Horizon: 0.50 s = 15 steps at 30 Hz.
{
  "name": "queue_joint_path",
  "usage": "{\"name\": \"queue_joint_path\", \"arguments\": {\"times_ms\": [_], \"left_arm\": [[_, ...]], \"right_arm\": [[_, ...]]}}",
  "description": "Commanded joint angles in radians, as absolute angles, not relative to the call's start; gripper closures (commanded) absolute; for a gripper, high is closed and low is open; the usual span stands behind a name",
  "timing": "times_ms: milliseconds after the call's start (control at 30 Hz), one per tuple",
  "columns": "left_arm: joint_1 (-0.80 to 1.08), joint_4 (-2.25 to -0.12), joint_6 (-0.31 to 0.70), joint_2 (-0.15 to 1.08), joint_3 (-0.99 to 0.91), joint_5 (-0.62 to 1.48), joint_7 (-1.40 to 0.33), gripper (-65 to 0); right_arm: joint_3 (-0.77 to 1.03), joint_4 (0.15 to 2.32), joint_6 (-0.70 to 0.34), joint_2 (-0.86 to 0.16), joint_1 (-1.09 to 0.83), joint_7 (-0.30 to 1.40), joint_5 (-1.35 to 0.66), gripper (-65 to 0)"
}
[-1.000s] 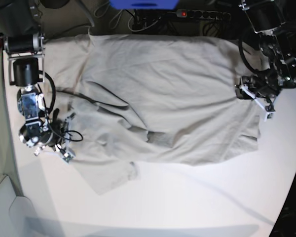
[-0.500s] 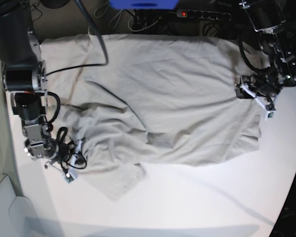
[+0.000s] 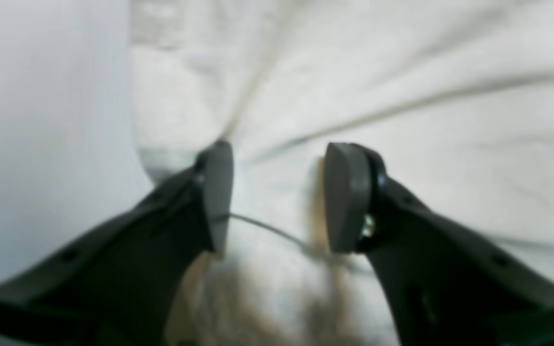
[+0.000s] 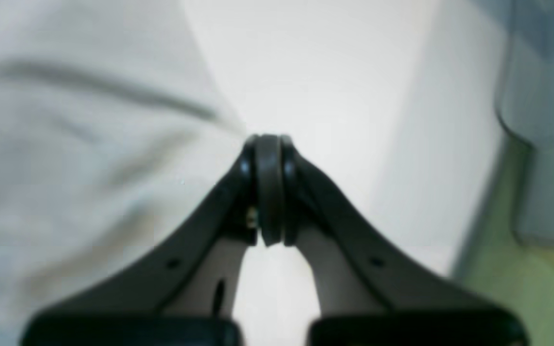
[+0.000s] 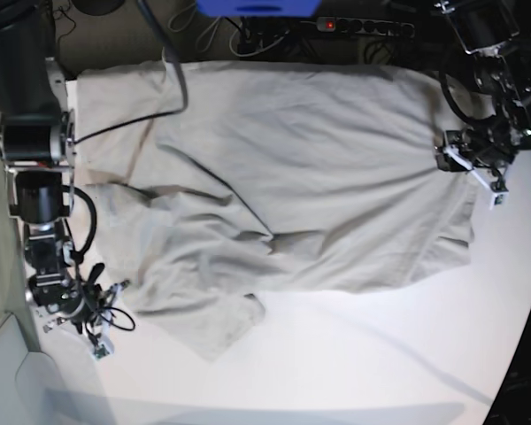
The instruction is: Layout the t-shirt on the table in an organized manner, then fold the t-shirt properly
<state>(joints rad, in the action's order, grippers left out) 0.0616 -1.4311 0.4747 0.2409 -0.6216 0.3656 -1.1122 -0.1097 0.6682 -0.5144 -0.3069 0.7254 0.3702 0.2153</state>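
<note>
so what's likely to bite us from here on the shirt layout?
Right gripper is shut with no cloth visible between its pads, beside the t-shirt on bare table; that sleeve may stay bunched. Left gripper is half open over wrinkled fabric; a pull may deepen creases. The far hem sits at the table edge and could slip off.

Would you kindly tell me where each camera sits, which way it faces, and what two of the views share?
Base: overhead, looking straight down on the table and the spread t-shirt; both arms show at the sides.
Left wrist: behind the left pincer, looking along its parted fingers at creased cloth.
Right wrist: behind the right pincer, shut, at the cloth's edge with bare table beyond.
Shared: both wrist views show the t-shirt beside white table.
</note>
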Motion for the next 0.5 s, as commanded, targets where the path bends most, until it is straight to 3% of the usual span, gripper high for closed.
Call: {"name": "queue_joint_path", "arguments": {"times_ms": [0, 67, 467], "left_arm": [[0.058, -1.440, 0.469, 0.257, -0.642, 0.355, -1.119, -30.7], [0.056, -1.440, 0.469, 0.259, -0.668, 0.355, -1.119, -30.8], [0.019, -1.422, 0.469, 0.325, -0.682, 0.355, -1.118, -31.0]], "right_arm": [[-0.107, 0.717, -0.591, -0.323, 0.723, 0.387, 0.208, 0.0], [-0.110, 0.797, -0.698, -0.329, 0.664, 0.433, 0.211, 0.0], [-0.114, 0.992, -0.698, -0.302, 0.516, 0.559, 0.211, 0.0]]}}
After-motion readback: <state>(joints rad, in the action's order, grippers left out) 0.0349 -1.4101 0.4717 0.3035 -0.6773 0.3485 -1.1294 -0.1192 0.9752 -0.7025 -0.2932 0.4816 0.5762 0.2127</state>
